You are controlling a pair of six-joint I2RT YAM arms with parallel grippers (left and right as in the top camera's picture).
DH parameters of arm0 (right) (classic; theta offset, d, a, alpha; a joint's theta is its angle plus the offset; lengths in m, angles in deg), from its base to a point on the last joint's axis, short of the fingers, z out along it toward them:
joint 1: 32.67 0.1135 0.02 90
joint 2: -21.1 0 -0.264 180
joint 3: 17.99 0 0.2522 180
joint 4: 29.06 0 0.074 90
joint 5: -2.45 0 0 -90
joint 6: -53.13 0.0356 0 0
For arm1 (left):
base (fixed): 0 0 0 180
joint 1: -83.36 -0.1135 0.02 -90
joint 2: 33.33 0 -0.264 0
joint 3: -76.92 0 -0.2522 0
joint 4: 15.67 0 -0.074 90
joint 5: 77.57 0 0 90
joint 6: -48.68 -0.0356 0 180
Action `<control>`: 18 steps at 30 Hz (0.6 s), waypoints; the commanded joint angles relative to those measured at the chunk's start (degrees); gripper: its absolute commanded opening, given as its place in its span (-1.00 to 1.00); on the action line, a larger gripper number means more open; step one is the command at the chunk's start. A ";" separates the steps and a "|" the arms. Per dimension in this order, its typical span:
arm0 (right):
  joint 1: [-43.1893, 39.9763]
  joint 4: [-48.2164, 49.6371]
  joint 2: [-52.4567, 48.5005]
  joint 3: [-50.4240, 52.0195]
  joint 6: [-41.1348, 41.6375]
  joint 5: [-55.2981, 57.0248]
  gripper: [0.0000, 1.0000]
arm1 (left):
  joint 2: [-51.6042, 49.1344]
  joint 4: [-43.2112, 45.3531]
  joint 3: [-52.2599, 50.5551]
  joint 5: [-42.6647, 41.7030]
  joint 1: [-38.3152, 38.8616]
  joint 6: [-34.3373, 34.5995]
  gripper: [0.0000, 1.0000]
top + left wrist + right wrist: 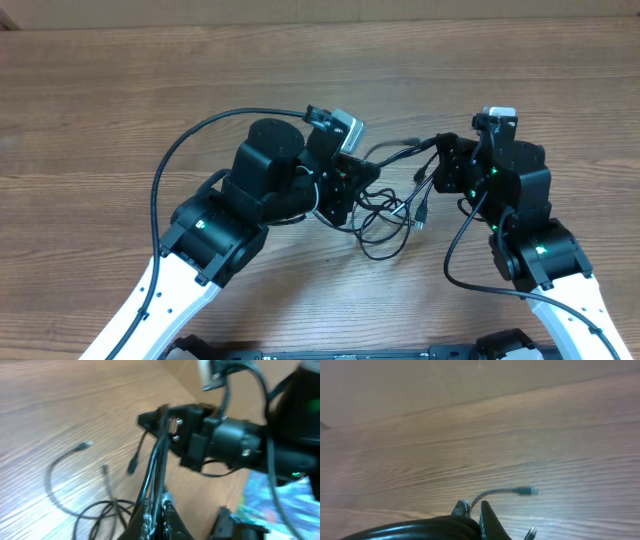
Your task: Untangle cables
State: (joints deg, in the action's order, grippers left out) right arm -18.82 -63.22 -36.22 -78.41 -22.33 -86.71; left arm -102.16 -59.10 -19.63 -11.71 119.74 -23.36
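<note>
The cables (156,460) are stretched between the left end effector (156,512) and right end effector (162,417), both clamped on them. Crossed loops (apparently knotted) are seen on the table (100,120), so untangling is judged unfinished.

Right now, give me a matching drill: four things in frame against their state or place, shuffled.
Things:
1 left gripper
2 right gripper
3 cables
4 table

States:
a brown wood grain
b shut on strands, right of the loose loops seen from overhead
c black, part taut, part slack loops
d shut on strands, left of the loose loops seen from overhead

Pairs: 1-d, 2-b, 3-c, 4-a
</note>
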 commanded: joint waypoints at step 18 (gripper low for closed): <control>-2.67 -6.25 0.48 -0.35 -9.03 -0.07 1.00 | 4.26 -1.38 0.96 13.99 -0.46 2.36 -0.92</control>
State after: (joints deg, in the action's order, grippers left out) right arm -21.38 -64.64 -36.02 -78.32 -31.09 -72.31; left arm -98.47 -61.07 -19.61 -5.00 119.70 -25.00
